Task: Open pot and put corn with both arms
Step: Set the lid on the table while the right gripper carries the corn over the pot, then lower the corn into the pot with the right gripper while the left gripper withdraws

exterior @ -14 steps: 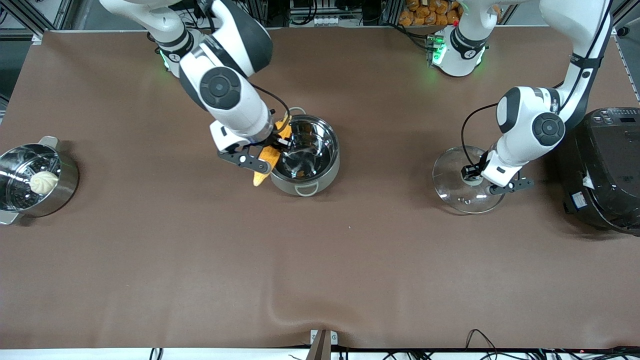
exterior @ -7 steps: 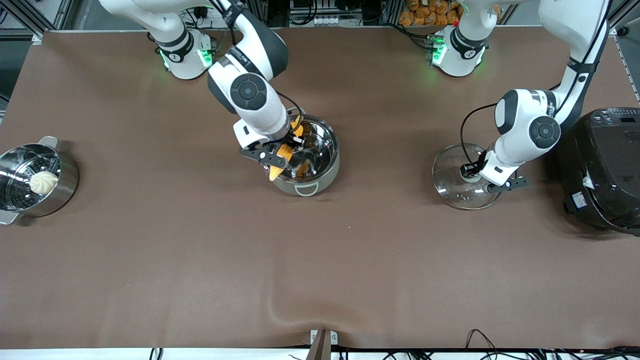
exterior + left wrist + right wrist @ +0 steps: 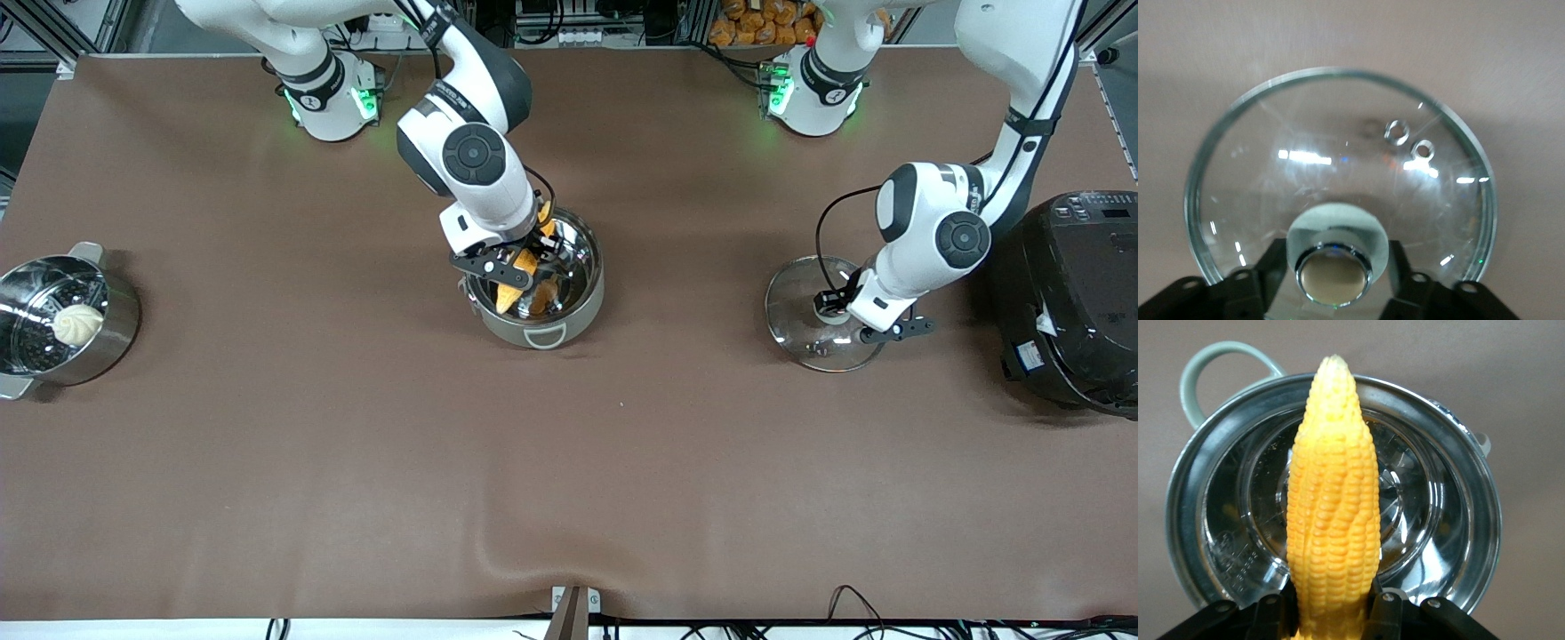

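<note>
The shiny steel pot (image 3: 573, 322) stands open in the middle of the table, on the side far from the front camera. My right gripper (image 3: 521, 267) is shut on the yellow corn (image 3: 508, 296) and holds it just over the pot's inside. In the right wrist view the corn (image 3: 1335, 500) lies across the pot's mouth (image 3: 1471, 493), clamped between my right gripper's (image 3: 1333, 613) fingers. My left gripper (image 3: 831, 304) is open around the knob of the glass lid (image 3: 805, 333), which is low at the table toward the left arm's end. The left wrist view shows the knob (image 3: 1333, 270) and the lid (image 3: 1338, 153).
A steel steamer pot (image 3: 116, 333) with a white bun (image 3: 77, 323) stands at the right arm's end of the table. A big black cooker (image 3: 1080, 302) stands at the left arm's end, close beside the lid. The brown cloth has a wrinkle (image 3: 524, 556) at the front edge.
My right gripper has carried the corn from beside the pot's rim to over its inside. My left gripper with the lid has come down slightly toward the table.
</note>
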You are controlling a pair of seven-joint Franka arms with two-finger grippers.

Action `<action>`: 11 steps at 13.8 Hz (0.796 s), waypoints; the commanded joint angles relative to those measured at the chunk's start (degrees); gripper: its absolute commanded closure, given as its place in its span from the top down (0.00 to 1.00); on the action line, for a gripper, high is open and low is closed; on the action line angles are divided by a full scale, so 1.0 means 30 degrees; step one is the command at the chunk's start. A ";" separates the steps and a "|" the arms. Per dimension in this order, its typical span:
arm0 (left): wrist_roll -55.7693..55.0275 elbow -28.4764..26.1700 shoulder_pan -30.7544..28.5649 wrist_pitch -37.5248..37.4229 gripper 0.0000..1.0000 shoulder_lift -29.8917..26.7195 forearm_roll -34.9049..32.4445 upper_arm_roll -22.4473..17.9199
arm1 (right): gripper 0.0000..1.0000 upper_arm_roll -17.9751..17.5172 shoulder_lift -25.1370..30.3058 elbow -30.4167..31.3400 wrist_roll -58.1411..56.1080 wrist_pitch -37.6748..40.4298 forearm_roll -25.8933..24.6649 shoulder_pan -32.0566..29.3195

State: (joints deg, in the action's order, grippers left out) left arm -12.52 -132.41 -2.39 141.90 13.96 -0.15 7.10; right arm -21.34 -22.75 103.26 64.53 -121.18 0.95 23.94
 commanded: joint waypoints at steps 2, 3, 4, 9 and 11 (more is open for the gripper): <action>0.0627 0.2291 -0.0607 -0.2347 1.00 -0.1340 -0.0243 0.0152 | 0.40 -0.0007 -0.0471 0.0002 0.0521 -0.0473 -0.0640 0.0078; 0.0627 0.3810 -0.0870 -0.3781 1.00 -0.1400 -0.0243 0.0181 | 0.40 -0.0007 -0.0501 0.0002 0.0579 -0.0532 -0.0640 0.0107; 0.0656 0.5682 -0.0960 -0.5158 1.00 -0.1226 -0.0214 0.0152 | 0.40 -0.0007 -0.0588 0.0002 0.0783 -0.0620 -0.0698 0.0281; 0.0539 1.1731 -0.1284 -1.0236 1.00 -0.0813 -0.0185 0.0152 | 0.95 -0.0007 -0.0707 -0.0056 0.0814 -0.0738 -0.0962 0.0107; 0.0627 1.2901 -0.1313 -1.2278 1.00 -0.0990 -0.0243 0.0297 | 0.96 -0.0007 -0.0678 -0.0144 0.0814 -0.0709 -0.1050 0.0049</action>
State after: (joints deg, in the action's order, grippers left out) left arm -11.79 -97.96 -6.04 110.68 10.06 -0.15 7.23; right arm -21.17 -24.73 103.25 65.26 -123.10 -0.55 24.22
